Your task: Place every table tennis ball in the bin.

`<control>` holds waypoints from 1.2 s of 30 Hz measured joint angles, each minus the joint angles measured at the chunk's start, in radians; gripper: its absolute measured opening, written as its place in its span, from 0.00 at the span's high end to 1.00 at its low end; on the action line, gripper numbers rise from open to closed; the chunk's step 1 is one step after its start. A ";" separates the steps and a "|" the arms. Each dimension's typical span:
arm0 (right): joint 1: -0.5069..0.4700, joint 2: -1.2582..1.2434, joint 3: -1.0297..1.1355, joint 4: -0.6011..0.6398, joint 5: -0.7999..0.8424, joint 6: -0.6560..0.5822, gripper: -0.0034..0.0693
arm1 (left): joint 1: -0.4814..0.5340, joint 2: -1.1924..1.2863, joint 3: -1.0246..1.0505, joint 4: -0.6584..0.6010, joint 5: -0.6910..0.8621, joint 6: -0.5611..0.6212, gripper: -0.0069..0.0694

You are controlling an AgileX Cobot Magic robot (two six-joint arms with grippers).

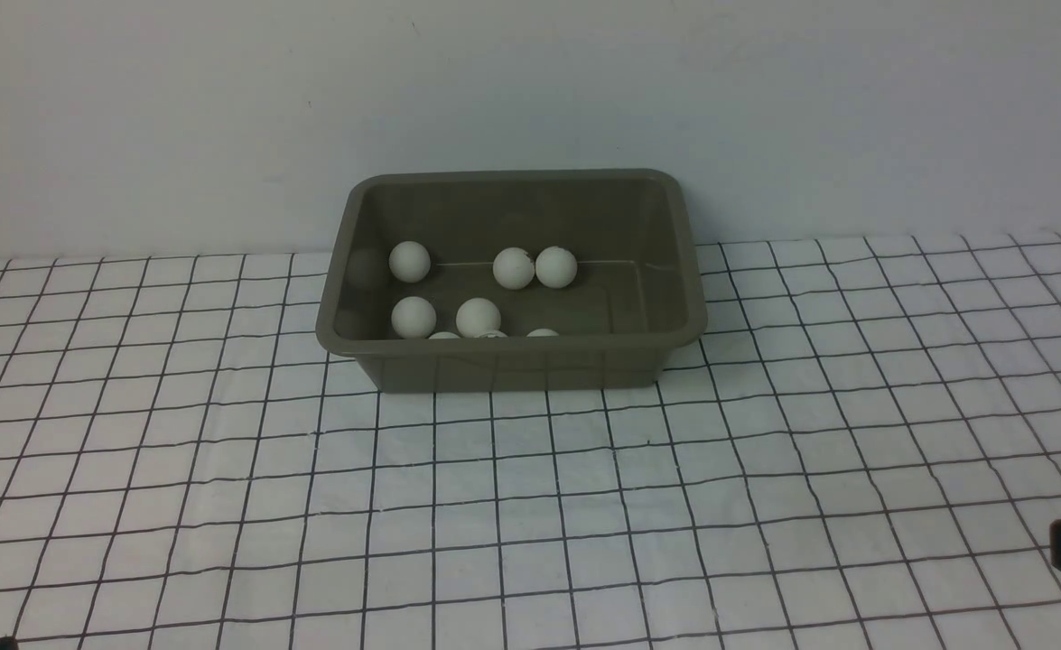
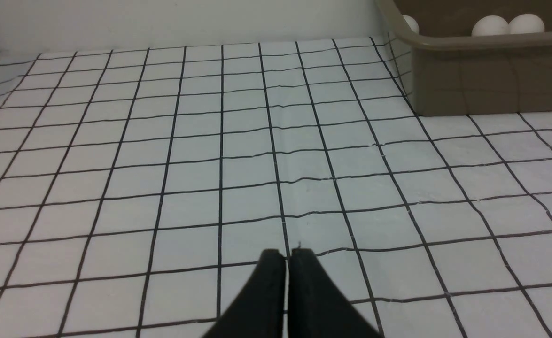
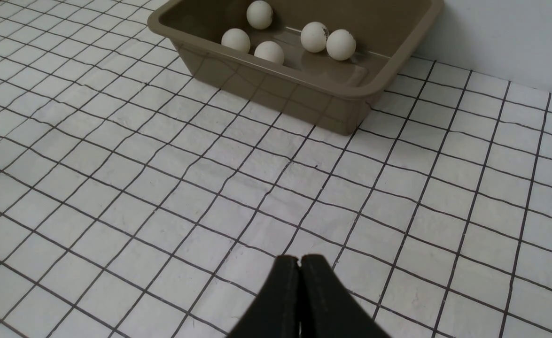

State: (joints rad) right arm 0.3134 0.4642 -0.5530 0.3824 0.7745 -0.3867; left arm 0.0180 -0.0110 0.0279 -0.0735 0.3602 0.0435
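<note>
Checked cloth (image 1: 530, 506), bin (image 1: 512, 366), balls (image 1: 514, 268) inside

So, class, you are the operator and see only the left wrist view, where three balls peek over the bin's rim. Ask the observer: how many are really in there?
Observer: The front view shows eight table tennis balls in the bin: five in full, three just peeking over its near rim.
Operator: Any lying outside it?
Observer: None shows on the checked cloth in the front or right wrist views.
Operator: And the other arm?
Observer: The right gripper has its jaws shut on nothing, over the cloth and well short of the bin.
</note>
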 joint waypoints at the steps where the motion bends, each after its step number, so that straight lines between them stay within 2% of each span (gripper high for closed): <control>1: 0.000 0.000 0.000 0.000 0.000 0.000 0.97 | 0.000 0.000 0.000 0.000 0.000 0.000 0.91; 15: -0.014 0.000 0.000 -0.016 0.003 -0.009 0.97 | 0.000 0.000 0.000 -0.002 0.000 -0.001 0.91; 18: -0.093 0.000 0.003 -0.031 0.006 -0.028 0.97 | 0.000 0.000 0.000 -0.002 0.000 -0.001 0.91; 21: -0.211 0.000 0.019 -0.038 -0.001 -0.040 0.97 | 0.000 0.000 0.000 -0.002 -0.001 -0.001 0.91; 24: -0.273 -0.009 0.063 -0.041 -0.028 -0.047 0.97 | 0.000 0.000 0.000 -0.002 -0.001 -0.001 0.91; 28: -0.295 -0.082 0.170 -0.041 -0.074 -0.048 0.97 | 0.000 0.000 0.000 -0.002 -0.001 -0.001 0.91; 36: -0.299 -0.379 0.407 -0.060 -0.214 -0.051 0.97 | 0.000 0.000 0.000 -0.002 -0.001 -0.001 0.91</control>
State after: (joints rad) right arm 0.0147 0.0855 -0.1457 0.3222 0.5608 -0.4381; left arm 0.0180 -0.0110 0.0279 -0.0756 0.3594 0.0422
